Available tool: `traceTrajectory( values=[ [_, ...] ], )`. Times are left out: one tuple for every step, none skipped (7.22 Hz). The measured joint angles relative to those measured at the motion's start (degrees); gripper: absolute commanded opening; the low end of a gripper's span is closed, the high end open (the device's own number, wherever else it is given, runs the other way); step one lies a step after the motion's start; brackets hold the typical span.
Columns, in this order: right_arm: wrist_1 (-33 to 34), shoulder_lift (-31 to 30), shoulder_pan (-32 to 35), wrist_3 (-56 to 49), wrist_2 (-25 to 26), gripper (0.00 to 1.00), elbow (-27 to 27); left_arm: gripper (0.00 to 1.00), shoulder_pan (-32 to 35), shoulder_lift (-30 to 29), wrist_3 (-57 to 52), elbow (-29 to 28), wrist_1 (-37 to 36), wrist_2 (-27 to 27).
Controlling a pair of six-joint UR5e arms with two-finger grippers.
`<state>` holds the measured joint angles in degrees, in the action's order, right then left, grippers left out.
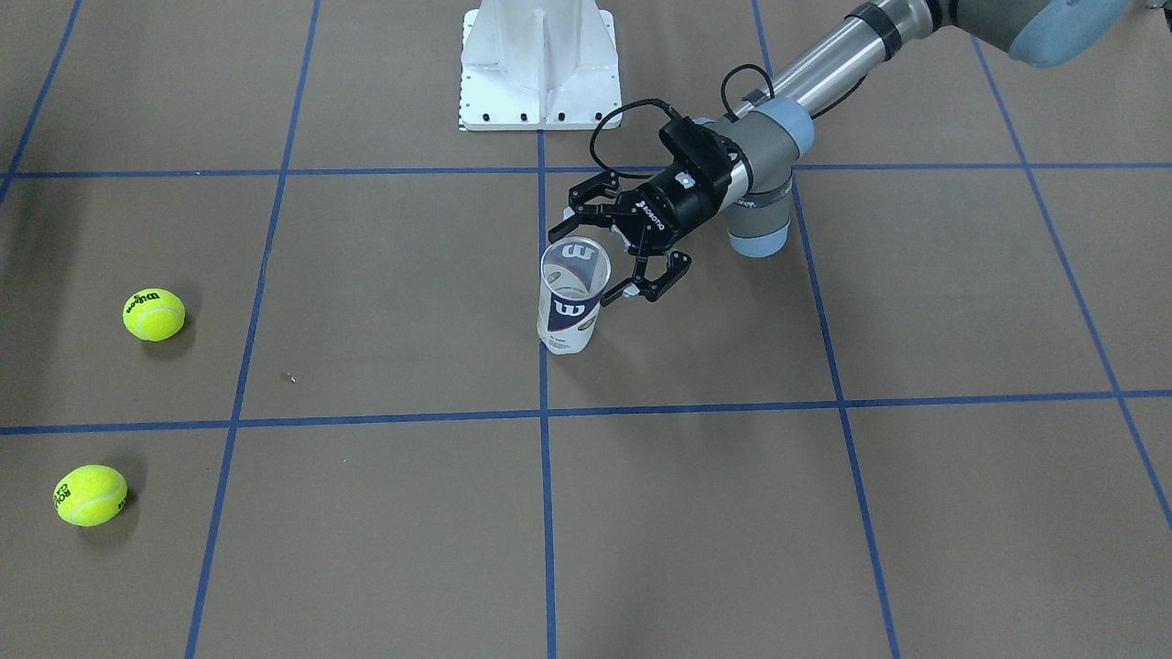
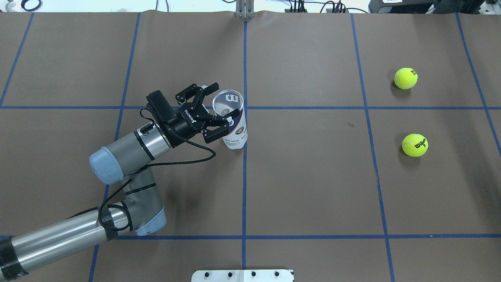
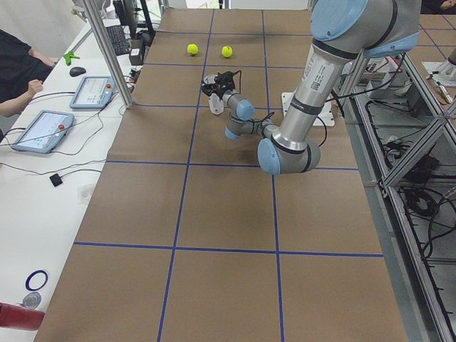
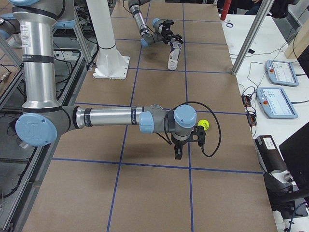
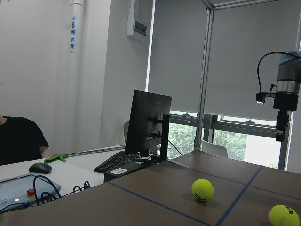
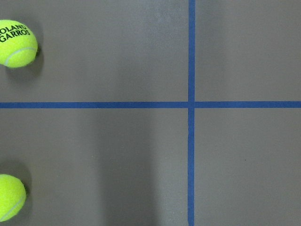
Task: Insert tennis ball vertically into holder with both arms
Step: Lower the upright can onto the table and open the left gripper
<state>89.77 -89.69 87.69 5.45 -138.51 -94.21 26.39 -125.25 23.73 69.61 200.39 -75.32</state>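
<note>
Two tennis balls [image 1: 154,314] [image 1: 91,494] lie on the table [image 1: 732,513] in the front-facing view, well apart from the upright holder [image 1: 569,316]; the left hand [image 1: 591,256] sits at its rim, fingers spread. Right side view: the right hand [image 4: 177,152] points down near one ball; I cannot tell its grip.

Right tool [image 4: 177,154] too small, indistinct

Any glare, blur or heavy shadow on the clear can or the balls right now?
Overhead view: sharp, even light; the clear plastic can with the navy label shows mild reflections, no washout; the yellow tennis balls cast soft shadows only. Left wrist view: bright window, black monitor backlit. Right wrist view: crisp, a faint shadow band on the brown table cover.
</note>
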Motion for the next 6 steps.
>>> traceTrajectory(
  values=[
    [0.0, 0.1, 0.0, 0.0, 0.0, 0.99, 0.0, 0.99, 0.0, -0.1, 0.0, 0.1, 0.0, 0.0],
    [0.0, 0.3, 0.0, 0.1, 0.0, 0.99, 0.0, 0.99, 0.0, -0.2, 0.0, 0.2, -0.1, 0.0],
    [0.0, 0.4, 0.0, 0.1, 0.0, 0.99, 0.1, 0.99, 0.0, -0.2, 0.0, 0.3, -0.1, 0.0],
    [0.1, 0.5, 0.0, 0.1, 0.0, 0.99, 0.1, 0.99, 0.0, -0.2, 0.1, 0.4, -0.2, 0.0],
    [0.1, 0.7, 0.0, 0.1, 0.0, 0.99, 0.1, 0.99, 0.1, -0.3, 0.1, 0.6, -0.2, -0.1],
    [0.1, 0.8, 0.0, 0.1, 0.0, 0.99, 0.1, 0.99, 0.1, -0.2, 0.1, 1.2, -0.2, -0.1]
  ],
)
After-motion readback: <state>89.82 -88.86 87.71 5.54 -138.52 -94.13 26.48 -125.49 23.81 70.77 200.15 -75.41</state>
